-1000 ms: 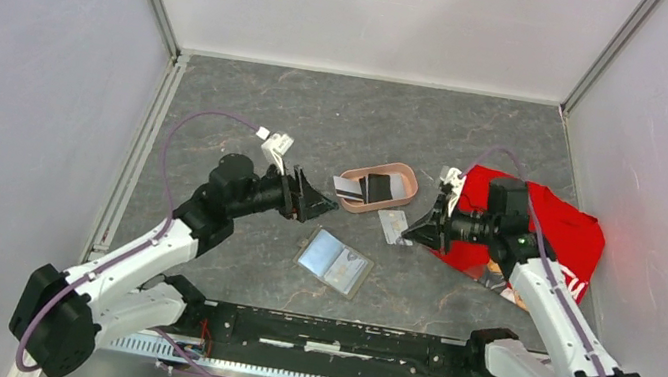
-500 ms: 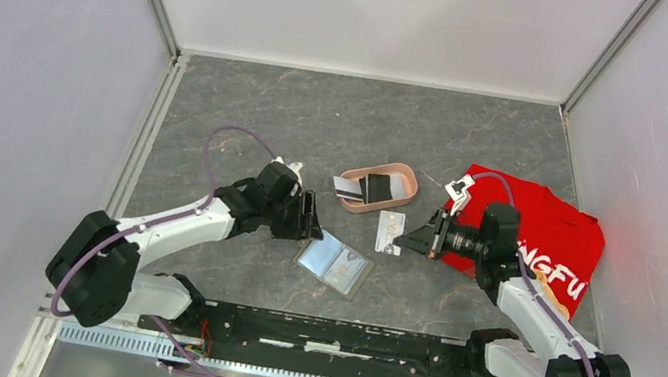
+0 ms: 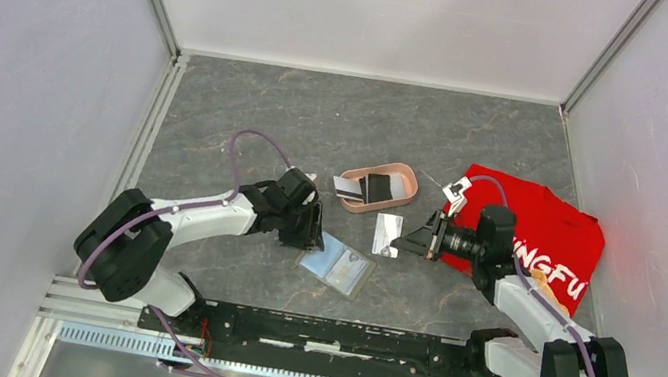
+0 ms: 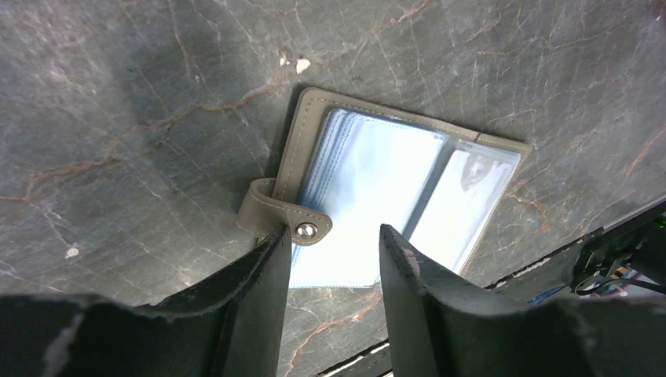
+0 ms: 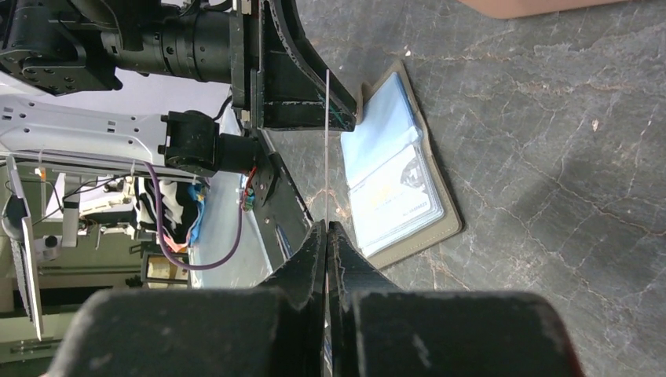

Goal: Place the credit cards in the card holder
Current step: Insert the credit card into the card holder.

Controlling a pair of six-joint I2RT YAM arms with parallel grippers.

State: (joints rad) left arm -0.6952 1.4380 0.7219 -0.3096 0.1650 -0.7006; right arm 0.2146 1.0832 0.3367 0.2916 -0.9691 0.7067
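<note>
The card holder (image 3: 336,265) lies open on the table, its clear pocket panels facing up. In the left wrist view, the card holder (image 4: 377,184) has its olive snap tab (image 4: 287,220) folded over its edge. My left gripper (image 3: 310,230) is open and empty, and its jaws (image 4: 334,239) stand over the holder's edge by the tab. My right gripper (image 3: 414,245) is shut on a silvery credit card (image 3: 387,235), held just right of the holder. The right wrist view shows this card edge-on (image 5: 327,141). More cards (image 3: 346,187) lie in the pink tray (image 3: 403,174).
A red cloth (image 3: 556,234) with white letters lies under the right arm at the right. The pink oval tray stands behind the holder. Side walls enclose the table, and a black rail (image 3: 337,336) runs along the near edge.
My left gripper has moved down to the holder's left edge. My right gripper has dropped lower and moved slightly left with the card.
</note>
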